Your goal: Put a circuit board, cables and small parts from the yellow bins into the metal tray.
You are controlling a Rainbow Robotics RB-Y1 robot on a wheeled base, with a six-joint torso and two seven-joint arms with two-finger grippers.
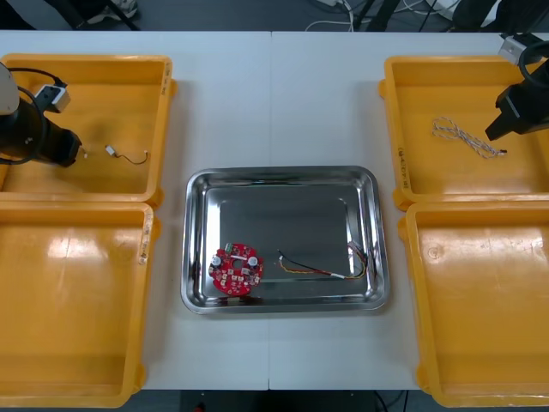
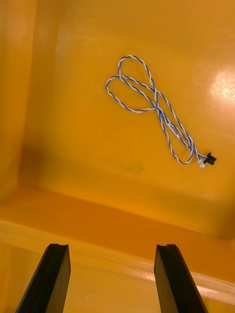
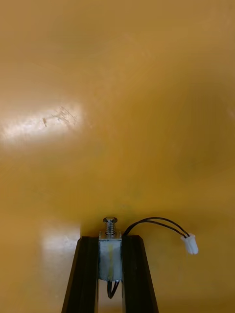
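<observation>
One camera looks steeply down over the whole bench (image 1: 274, 103). Wrist cameras peer closely into the far left bin (image 1: 111, 103) and far right bin (image 1: 446, 94), shared with it.

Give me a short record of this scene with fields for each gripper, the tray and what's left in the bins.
left gripper: shut on a small metal part with a black cable, in the far left yellow bin
right gripper: open, holding nothing, over the far right yellow bin
metal tray: holds a round red circuit board and a red and yellow cable
left in bins: twisted blue and white cable, far right bin; another small metal part with a cable, far left bin
</observation>
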